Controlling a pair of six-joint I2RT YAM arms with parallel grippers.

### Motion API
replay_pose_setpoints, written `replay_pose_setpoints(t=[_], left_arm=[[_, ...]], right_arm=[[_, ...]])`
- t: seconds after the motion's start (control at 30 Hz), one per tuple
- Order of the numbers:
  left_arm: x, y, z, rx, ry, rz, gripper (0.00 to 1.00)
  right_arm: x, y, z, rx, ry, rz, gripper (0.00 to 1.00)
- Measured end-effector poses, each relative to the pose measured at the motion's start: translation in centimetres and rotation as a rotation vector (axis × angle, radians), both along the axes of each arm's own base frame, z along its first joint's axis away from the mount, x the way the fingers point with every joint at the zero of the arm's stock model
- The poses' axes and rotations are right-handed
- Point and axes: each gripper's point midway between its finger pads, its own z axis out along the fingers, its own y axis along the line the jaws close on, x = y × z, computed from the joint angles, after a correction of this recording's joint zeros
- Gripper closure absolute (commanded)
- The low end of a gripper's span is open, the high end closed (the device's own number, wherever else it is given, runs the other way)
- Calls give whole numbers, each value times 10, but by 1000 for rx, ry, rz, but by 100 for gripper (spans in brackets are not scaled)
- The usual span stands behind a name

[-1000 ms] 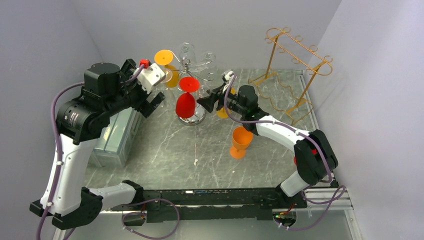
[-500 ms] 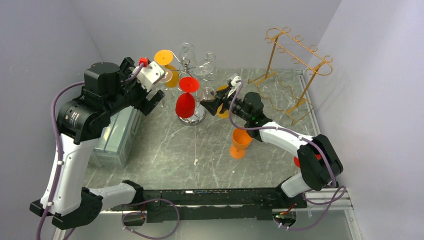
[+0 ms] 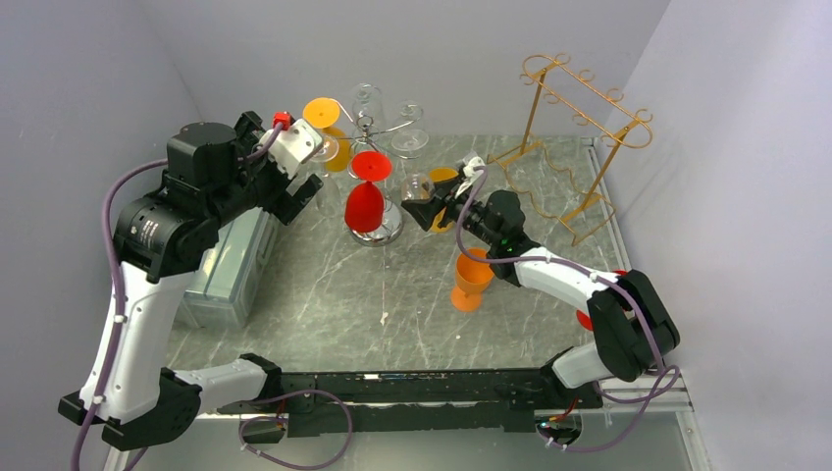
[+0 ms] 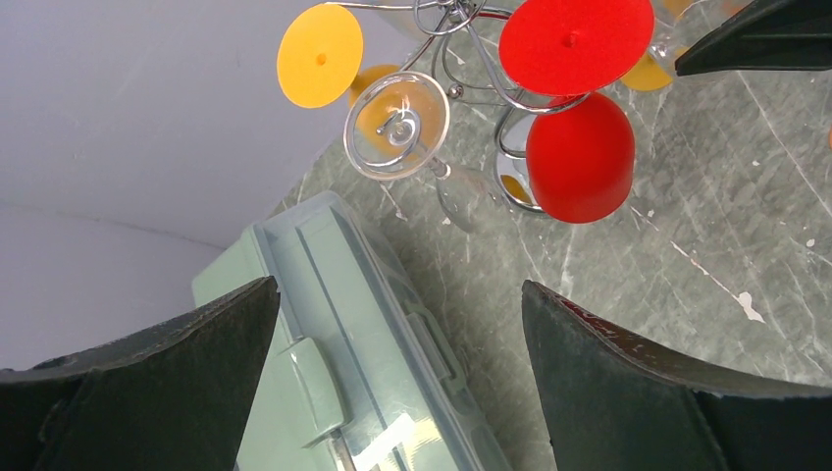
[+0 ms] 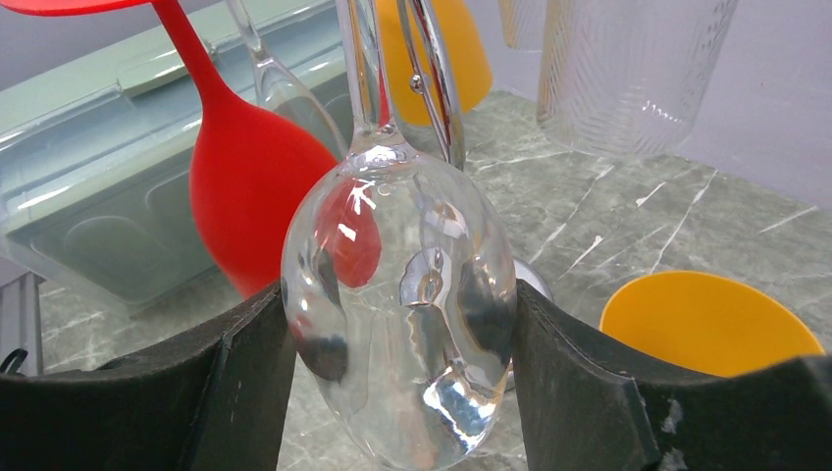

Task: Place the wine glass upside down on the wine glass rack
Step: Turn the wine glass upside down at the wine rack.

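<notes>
A clear wine glass hangs bowl down and stem up between the fingers of my right gripper, which is shut on its bowl. Its stem rises beside a wire of the silver wine glass rack. From above, the right gripper holds the glass just right of the rack, with the foot above it. On the rack hang a red glass, an orange one and a clear one. My left gripper is open, left of the rack, with nothing in it.
A pale green lidded box lies under the left gripper. An orange cup stands upright below the right forearm, and another orange cup is near the right fingers. A gold wire rack stands at the back right.
My right wrist has moved slightly to the right and nearer, still holding the clear glass beside the rack; the glass's foot now shows lower. The left arm has not moved.
</notes>
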Motion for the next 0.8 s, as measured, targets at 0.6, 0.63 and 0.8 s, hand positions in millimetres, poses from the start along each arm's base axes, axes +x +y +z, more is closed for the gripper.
replay_pose_setpoints(t=[0.6, 0.63, 0.8], left_arm=[[5, 2, -2, 16, -10, 11, 1], [5, 2, -2, 18, -10, 11, 1], [4, 2, -4, 24, -11, 9, 1]], right_arm=[[1, 1, -25, 45, 51, 2, 61], [1, 2, -25, 49, 49, 3, 54], [1, 2, -25, 52, 51, 3, 29]])
